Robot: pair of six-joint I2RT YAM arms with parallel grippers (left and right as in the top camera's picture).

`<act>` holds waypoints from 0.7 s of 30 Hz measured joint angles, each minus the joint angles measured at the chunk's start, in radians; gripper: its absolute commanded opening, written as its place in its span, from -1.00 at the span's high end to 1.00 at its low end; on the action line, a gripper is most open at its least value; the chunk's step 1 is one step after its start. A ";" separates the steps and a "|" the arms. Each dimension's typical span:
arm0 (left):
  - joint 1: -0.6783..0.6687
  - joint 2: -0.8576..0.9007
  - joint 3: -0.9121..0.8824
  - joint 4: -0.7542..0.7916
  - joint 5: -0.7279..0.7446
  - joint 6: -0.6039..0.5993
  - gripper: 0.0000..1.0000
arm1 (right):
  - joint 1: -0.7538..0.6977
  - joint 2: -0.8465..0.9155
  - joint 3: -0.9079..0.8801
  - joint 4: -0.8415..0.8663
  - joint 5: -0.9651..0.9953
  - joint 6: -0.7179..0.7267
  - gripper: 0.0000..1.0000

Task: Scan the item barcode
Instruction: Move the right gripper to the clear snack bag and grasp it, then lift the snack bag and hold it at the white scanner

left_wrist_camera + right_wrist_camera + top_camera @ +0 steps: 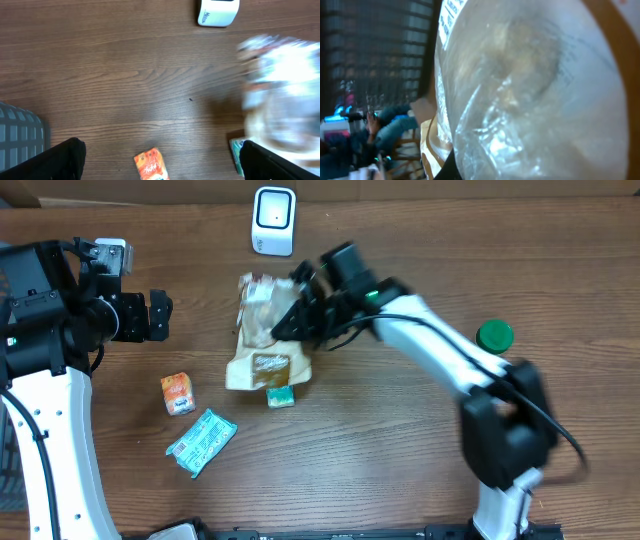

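The item is a clear plastic bag with a tan label, held up off the table at centre. My right gripper is shut on the bag's right side. The bag's crinkled plastic fills the right wrist view and hides the fingers there. A white printed label on the bag shows at the top edge of that view. The white scanner stands at the far edge, also seen as the scanner in the left wrist view. My left gripper hangs open at the left, holding nothing. In its own view, the left gripper is above an orange carton, with the blurred bag to the right.
An orange carton and a teal packet lie at front left. A small green box sits at the bag's lower edge. A green round lid rests at the right. A grey crate is at the left.
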 measured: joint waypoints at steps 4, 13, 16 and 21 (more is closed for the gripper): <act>0.000 0.000 0.000 0.000 0.000 0.000 -0.99 | -0.061 -0.177 0.003 -0.131 -0.026 -0.156 0.92; 0.000 0.000 0.000 0.000 0.000 0.000 -0.99 | -0.066 -0.349 0.003 -0.263 0.063 -0.329 0.92; 0.000 0.000 0.000 0.000 0.000 0.000 -0.99 | -0.066 -0.397 0.003 -0.265 0.089 -0.359 0.92; 0.000 0.000 0.000 0.000 0.000 0.000 -0.99 | -0.066 -0.421 0.003 -0.262 0.145 -0.327 0.93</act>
